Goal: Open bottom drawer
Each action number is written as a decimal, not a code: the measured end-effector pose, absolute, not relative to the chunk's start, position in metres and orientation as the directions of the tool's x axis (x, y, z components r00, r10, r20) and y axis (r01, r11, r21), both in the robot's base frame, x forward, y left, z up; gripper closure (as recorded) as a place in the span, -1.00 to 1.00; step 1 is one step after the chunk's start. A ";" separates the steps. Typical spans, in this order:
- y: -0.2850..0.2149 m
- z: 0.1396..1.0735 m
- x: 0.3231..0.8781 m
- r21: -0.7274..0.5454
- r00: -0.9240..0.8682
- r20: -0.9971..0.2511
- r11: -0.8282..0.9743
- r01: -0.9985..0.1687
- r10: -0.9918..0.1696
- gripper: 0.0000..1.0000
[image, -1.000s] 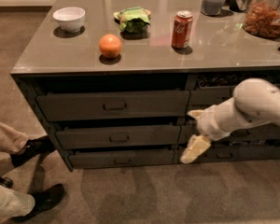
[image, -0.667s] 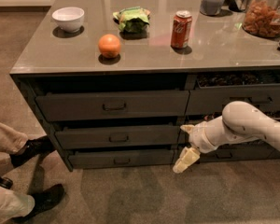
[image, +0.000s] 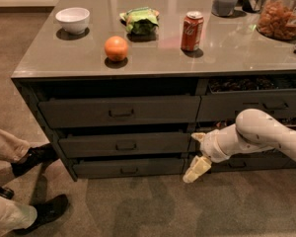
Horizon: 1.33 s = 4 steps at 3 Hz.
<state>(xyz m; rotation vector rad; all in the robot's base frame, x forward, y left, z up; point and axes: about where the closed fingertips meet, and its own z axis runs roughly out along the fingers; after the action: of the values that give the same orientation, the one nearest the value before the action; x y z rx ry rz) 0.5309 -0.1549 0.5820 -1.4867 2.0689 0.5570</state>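
Three drawers are making up the left stack under the surface point(image: 64, 65). The bottom drawer point(image: 103, 168) is sitting lowest, just above the floor, and its shallow front is looking shut. Its small bar handle point(image: 129, 171) is sitting at centre with nothing on it.

The claw point(image: 190, 157) is hovering off the drawer's right end, at the seam between the two stacks. Its fingers are standing spread, one above the other, and pinching nothing. The arm point(image: 256, 132) is reaching in from the right.

Step, as judged: the approach is under way and no grasp is made yet. The next move is calling for travel leftward along the front to the central handle. The spread fingers then need setting around the bar and closing on it before a straight pull outward. The middle drawer point(image: 89, 146) is sitting just above, so height needs care.

Containers:
- The white bowl point(image: 72, 19) is appearing empty.
- The glass jar point(image: 282, 15) is holding orange-brown snack pieces.
- The soda can point(image: 192, 31) is standing upright.
- The neighbouring top drawer point(image: 246, 84) is showing dark contents that cannot be identified.
- The bottom drawer's inside is not showing.
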 end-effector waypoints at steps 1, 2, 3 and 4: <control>-0.157 0.536 0.557 0.051 -0.268 -0.669 0.317 -0.947 -0.694 -1.00; -0.151 0.475 0.580 0.103 -0.293 -0.692 0.312 -0.944 -0.659 -1.00; -0.148 0.406 0.599 0.164 -0.341 -0.696 0.322 -0.932 -0.632 -1.00; -0.153 0.344 0.606 0.228 -0.401 -0.686 0.344 -0.911 -0.607 -1.00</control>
<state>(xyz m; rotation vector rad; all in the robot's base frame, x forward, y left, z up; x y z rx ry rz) 0.6061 -0.1526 0.3440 -1.3228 2.1240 0.8231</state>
